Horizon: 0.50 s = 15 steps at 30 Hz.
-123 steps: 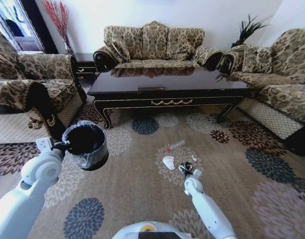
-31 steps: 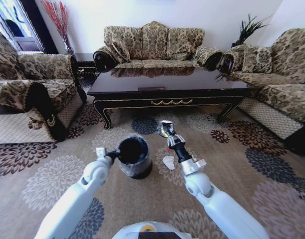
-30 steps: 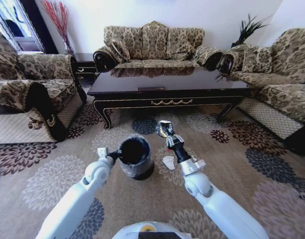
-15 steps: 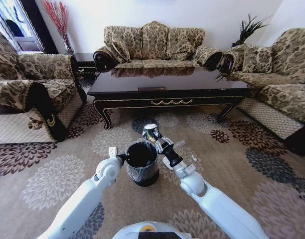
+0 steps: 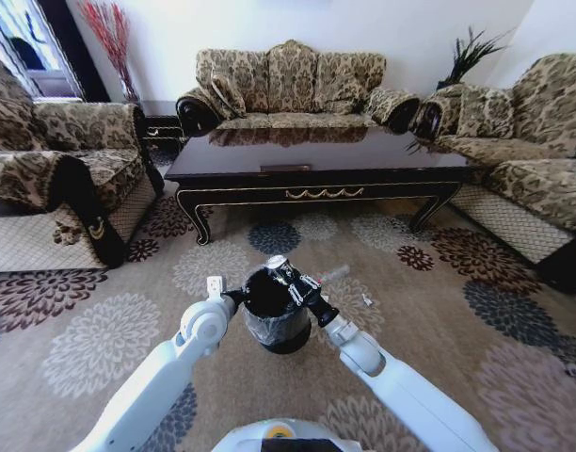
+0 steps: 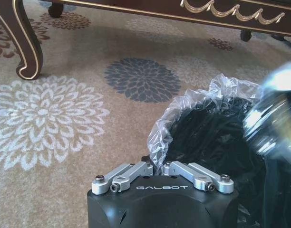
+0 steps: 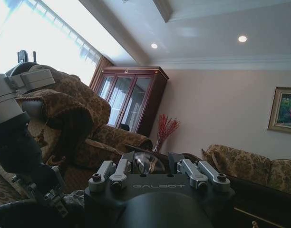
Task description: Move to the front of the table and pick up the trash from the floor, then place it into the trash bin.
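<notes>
Carpet [image 5: 100, 348] carrying table [image 5: 316, 174]; tube [image 5: 333, 274] and white scrap [image 5: 366, 300] lying just beyond right gripper [image 5: 280, 273].

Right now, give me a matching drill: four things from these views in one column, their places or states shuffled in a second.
1 trash bin
2 tube
3 right gripper
4 table

A lying on the carpet
B above the bin's mouth, letting go of a shiny wrapper
C beyond the bin, before the sofa
D rim pinched by the left gripper

Pairs: 1-D, 2-A, 3-B, 4-C
</notes>
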Motion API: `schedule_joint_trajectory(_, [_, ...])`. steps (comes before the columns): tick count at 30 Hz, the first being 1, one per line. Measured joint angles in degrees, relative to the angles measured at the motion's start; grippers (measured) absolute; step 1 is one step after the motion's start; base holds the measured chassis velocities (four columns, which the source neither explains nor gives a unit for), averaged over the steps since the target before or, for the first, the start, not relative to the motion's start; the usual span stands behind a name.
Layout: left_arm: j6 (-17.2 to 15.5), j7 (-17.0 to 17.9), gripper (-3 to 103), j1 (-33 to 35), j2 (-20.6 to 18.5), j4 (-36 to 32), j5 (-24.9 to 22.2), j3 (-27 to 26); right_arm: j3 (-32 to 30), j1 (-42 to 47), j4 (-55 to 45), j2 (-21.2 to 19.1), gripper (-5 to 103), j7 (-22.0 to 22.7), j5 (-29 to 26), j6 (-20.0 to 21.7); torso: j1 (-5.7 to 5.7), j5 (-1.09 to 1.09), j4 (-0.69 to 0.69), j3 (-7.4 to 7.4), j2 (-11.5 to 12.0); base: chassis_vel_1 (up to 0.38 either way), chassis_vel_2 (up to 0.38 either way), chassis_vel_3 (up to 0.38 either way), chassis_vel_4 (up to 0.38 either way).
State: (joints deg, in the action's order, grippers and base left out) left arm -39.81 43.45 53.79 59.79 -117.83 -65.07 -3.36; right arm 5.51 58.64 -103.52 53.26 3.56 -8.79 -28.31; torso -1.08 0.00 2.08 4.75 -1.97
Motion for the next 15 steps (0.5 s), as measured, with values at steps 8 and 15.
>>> schedule_joint_trajectory(8, [0.0, -0.3, 4, 0.98, -0.39, -0.18, 0.84, -0.95, -0.83, 0.66, -1.14, -0.42, 71, -0.14, -1.27, 0.15, 0.0, 0.0, 0.0, 0.0, 0.0, 0.0, 0.0, 0.0, 0.0])
schedule_joint_trajectory(15, [0.01, -0.51, 4, 2.78, -1.13, -0.52, 1.17, -4.2, -3.16, 0.47, -1.74, 0.06, 93, 0.45, -3.68, 0.68, 0.0, 0.0, 0.0, 0.0, 0.0, 0.0, 0.0, 0.0, 0.0])
